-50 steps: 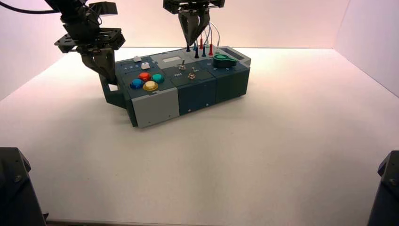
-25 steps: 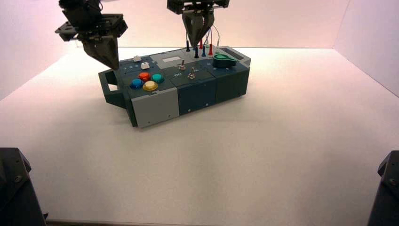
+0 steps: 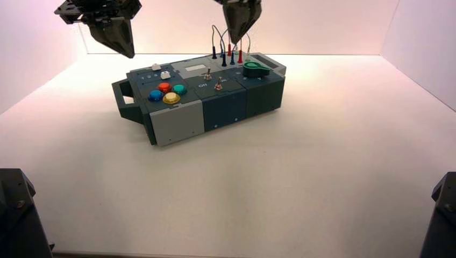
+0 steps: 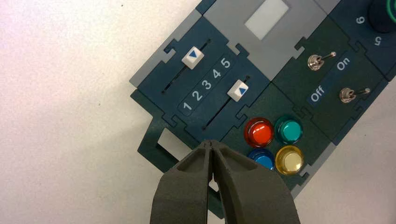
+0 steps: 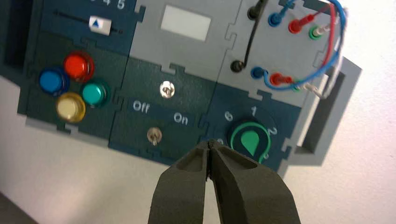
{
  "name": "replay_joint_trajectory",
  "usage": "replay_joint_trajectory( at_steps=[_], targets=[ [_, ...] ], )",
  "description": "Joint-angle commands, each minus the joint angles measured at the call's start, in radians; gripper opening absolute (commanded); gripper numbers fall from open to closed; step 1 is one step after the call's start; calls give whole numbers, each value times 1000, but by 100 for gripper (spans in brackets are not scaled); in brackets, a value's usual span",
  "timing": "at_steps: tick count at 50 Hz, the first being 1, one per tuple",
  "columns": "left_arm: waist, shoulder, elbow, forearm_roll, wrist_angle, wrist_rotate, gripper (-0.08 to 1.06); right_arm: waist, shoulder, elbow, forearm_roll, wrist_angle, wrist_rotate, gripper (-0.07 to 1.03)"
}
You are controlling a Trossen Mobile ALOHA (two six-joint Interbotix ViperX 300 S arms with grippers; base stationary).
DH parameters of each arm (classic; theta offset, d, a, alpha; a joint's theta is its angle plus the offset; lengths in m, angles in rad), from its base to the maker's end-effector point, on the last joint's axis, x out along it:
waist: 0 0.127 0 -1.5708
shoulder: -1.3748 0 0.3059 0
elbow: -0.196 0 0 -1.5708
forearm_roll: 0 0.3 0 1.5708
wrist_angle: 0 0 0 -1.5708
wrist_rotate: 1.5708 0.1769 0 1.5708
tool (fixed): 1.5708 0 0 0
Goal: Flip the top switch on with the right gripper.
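Hovering clenched above box's rear wires, right tool [image 3: 239, 38] clear of top switch [image 5: 166, 89] — small stiff metal lever beside grey panel; likely nudged at tip, not gripped.

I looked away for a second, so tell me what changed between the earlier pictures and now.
Both arms rose. The right hand lifted from just above the wire plugs and now hangs higher, fingers shut. The left hand climbed from beside the box at its left end to well above it, also shut. Nothing was gripped or released; the box stayed put.
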Motion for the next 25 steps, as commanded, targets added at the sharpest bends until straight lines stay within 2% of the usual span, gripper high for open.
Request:
replay_joint_trajectory(
  at_steps=[1,25],
  targets=[
    [-9,-32,-2,2,-12,3,-3,0,-60,8,5,-6,-14,-2],
    [-21,-46,31,5,-51,8,-3,0,-63,67,21,-43,-9,-2]
  ],
)
